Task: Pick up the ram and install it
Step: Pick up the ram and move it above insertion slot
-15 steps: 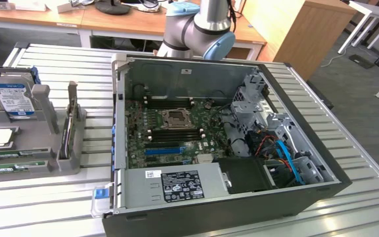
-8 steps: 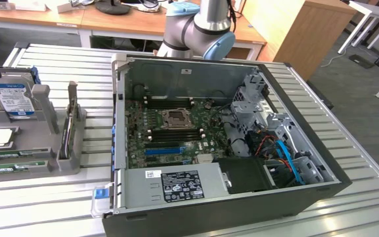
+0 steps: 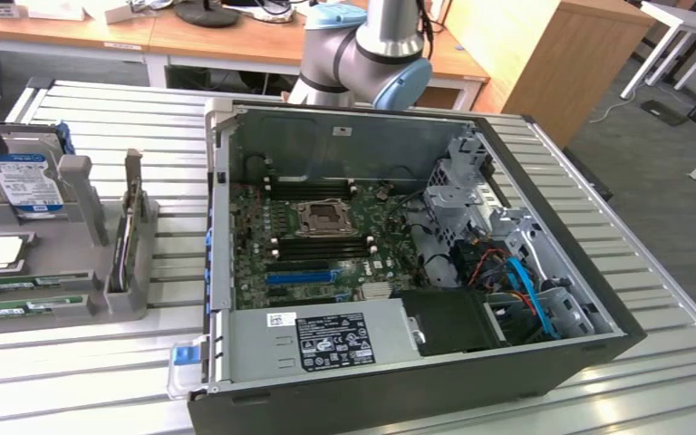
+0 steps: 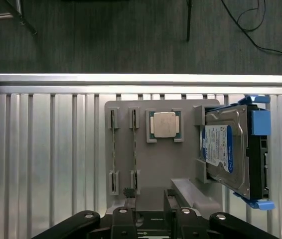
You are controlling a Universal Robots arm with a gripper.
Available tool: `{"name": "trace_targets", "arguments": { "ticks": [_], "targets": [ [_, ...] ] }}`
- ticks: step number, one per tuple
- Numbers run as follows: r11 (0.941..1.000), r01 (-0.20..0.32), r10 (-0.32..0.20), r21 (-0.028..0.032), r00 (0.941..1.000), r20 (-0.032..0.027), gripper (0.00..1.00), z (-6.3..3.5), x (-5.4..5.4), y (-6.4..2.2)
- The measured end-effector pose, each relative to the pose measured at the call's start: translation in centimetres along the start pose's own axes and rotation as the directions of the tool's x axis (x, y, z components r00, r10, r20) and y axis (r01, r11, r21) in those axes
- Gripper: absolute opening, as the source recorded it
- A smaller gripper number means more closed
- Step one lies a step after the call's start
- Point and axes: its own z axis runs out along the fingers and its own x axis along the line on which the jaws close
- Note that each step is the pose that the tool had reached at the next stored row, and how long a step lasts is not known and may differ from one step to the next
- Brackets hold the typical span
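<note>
I am looking down through the wrist camera at a grey tray (image 4: 173, 164) on a ribbed metal table (image 4: 46, 164). The ram (image 4: 133, 149), a thin green stick, stands on its long edge in a slot of the tray. A second stick (image 4: 113, 149) stands parallel, just beside it. A processor (image 4: 163, 124) lies next to them, and a hard drive (image 4: 228, 154) is beyond it at the tray's other end.

My gripper (image 4: 150, 201) hangs over the tray's edge near the ram, jaws spread wide with nothing between them. In the exterior view the tray is on the left, beside the open PC case (image 3: 445, 390).

I judge the ram light, stiff and fragile. I would pinch its two flat faces lightly near the middle of the upper edge, since so thin a board could tilt or slip.
</note>
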Motion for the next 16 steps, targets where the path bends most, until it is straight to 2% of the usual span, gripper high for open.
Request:
{"name": "trace_targets", "arguments": {
  "ticks": [16],
  "targets": [
    [1.0, 0.001, -0.001, 0.0, 1.0, -0.0001, 0.36, 2.33, 0.1, -0.11]
  ]
}}
